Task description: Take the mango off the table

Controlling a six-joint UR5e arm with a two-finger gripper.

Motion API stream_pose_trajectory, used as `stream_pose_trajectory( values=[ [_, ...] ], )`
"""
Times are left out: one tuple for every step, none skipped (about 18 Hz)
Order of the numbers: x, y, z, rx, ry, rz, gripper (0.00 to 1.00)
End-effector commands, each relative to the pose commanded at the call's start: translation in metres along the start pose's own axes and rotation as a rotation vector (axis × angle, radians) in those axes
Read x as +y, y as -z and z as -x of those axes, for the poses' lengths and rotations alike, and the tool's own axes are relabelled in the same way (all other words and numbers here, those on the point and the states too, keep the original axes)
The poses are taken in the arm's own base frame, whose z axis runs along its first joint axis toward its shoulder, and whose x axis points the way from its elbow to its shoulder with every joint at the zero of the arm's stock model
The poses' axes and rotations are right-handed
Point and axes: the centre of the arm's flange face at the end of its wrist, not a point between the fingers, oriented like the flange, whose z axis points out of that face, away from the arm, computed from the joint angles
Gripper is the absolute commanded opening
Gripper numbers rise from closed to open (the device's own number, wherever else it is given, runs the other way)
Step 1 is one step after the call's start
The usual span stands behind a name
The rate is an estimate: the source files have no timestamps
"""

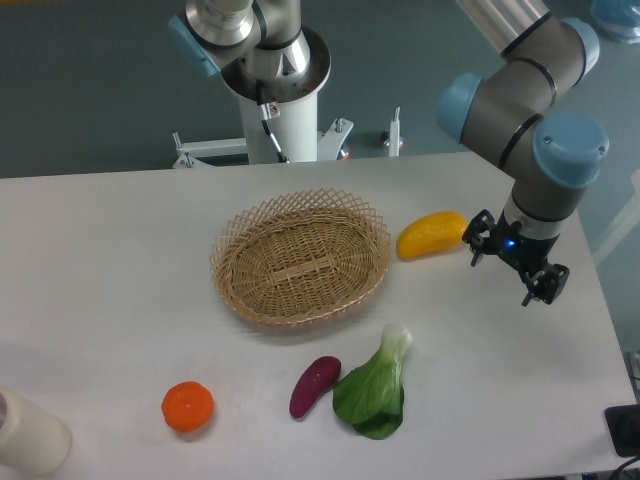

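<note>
The mango [431,234] is a glossy yellow-orange oblong fruit lying on the white table [120,260], just right of the wicker basket [300,258]. My gripper [508,271] hangs from the arm at the right side of the table, a little to the right of the mango and slightly nearer the front. It holds nothing. Its dark fingers are small in this view and I cannot tell how far apart they stand. The mango is in full view and nothing touches it.
A round orange fruit [188,407] lies front left. A purple eggplant [314,385] and a green bok choy [375,385] lie front centre. A white cylinder [28,432] stands at the front left corner. The robot base [275,90] rises behind the table.
</note>
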Motion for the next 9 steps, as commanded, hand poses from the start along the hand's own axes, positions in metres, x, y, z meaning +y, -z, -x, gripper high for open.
stream_pose_trajectory(
  values=[
    [0.0001, -0.0016, -0.0001, 0.002, 0.0, 0.0, 1.0],
    [0.0007, 0.0002, 0.0004, -0.002, 0.001, -0.003, 1.0],
    [0.0005, 0.0004, -0.0003, 0.0, 0.003, -0.004, 1.0],
    [-0.0005, 0.0012, -0.0008, 0.0, 0.002, -0.005, 1.0],
    [-0.0005, 0.0005, -0.0012, 0.001, 0.002, -0.005, 1.0],
    [-0.0005, 0.0004, -0.0014, 0.003, 0.002, -0.005, 1.0],
    [-0.0004, -0.001, -0.0023, 0.006, 0.003, -0.005, 1.0],
    [0.0008, -0.0048, -0.0045, 0.014, 0.01, -0.005, 1.0],
    [0.0039, -0.0072, -0.0054, 0.016, 0.012, -0.004, 1.0]
  ],
)
